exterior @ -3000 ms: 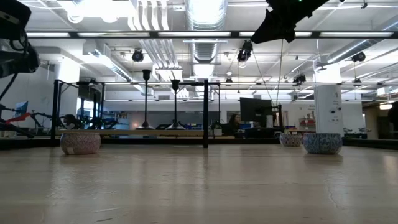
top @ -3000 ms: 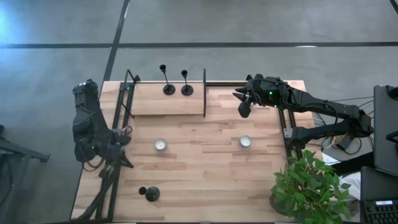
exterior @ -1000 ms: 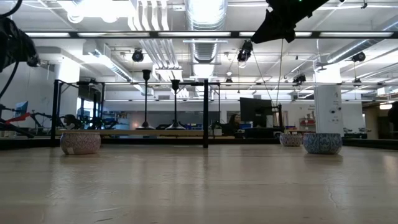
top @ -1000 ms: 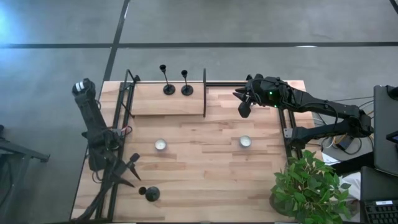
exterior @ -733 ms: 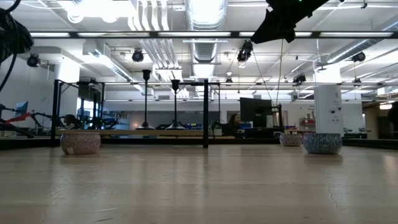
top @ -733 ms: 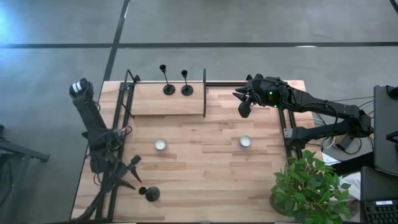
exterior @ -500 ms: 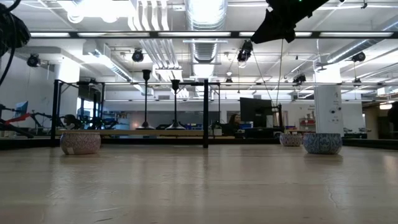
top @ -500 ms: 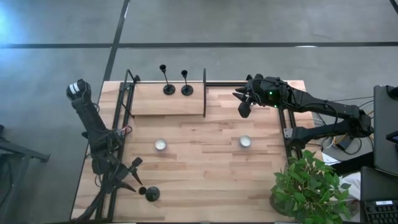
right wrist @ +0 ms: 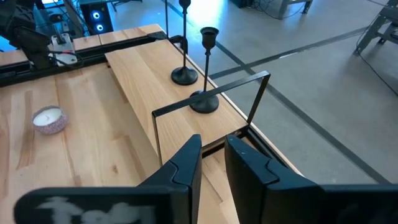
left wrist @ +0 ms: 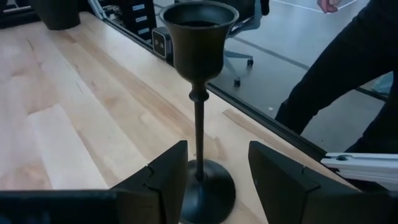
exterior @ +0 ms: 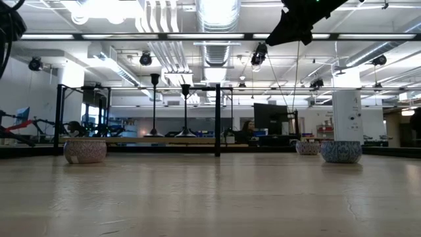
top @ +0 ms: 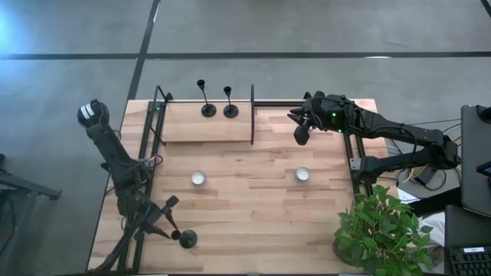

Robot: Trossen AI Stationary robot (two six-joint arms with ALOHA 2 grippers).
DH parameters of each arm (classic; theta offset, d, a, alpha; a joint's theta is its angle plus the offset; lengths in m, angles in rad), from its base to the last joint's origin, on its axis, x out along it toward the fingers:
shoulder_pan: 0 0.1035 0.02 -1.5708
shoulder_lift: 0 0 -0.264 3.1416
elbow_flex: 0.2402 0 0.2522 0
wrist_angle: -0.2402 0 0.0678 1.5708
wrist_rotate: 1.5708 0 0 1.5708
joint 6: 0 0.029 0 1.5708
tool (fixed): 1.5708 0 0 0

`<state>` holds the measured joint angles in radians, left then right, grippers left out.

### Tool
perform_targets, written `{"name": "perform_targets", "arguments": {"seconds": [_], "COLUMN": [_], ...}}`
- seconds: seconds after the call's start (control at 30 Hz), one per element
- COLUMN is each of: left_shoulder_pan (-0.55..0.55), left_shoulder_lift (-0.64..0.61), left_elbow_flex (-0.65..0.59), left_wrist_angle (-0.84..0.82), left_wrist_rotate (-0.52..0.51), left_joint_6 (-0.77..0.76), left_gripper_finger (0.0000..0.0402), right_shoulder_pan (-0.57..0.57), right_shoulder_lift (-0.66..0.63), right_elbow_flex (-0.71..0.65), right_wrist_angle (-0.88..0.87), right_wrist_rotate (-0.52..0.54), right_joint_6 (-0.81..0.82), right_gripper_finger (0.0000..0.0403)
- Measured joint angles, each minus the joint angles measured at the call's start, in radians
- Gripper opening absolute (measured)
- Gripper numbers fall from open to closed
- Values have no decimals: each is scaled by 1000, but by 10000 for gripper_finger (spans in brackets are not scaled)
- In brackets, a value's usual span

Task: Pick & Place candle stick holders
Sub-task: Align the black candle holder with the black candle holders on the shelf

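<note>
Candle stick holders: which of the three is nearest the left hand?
The lone candle stick holder at the table's near edge, between the left hand's open fingers; the other two stand on the raised shelf.

No readable text, label, brand name, number or sign appears in any of the four views. A few surfaces look as though they might carry print, such as the white pillar (exterior: 346,117) in the room behind the table, but nothing on them can be made out.
</note>
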<state>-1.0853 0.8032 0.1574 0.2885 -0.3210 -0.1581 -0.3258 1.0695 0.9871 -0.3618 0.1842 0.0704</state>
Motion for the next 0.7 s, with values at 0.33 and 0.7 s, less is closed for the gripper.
{"name": "perform_targets", "arguments": {"seconds": [0.33, 0.7], "left_shoulder_pan": [73, 129], "left_shoulder_lift": [87, 190], "left_elbow_flex": [0, 7], "left_wrist_angle": [114, 222], "left_wrist_rotate": [77, 125], "left_joint_6": [25, 17], "left_gripper_finger": [174, 174], "right_shoulder_pan": [0, 0], "right_shoulder_lift": [0, 0], "right_elbow_flex": [0, 0], "right_wrist_angle": [0, 0], "right_wrist_rotate": [0, 0], "right_joint_6": [0, 0], "right_gripper_finger": [79, 91]}}
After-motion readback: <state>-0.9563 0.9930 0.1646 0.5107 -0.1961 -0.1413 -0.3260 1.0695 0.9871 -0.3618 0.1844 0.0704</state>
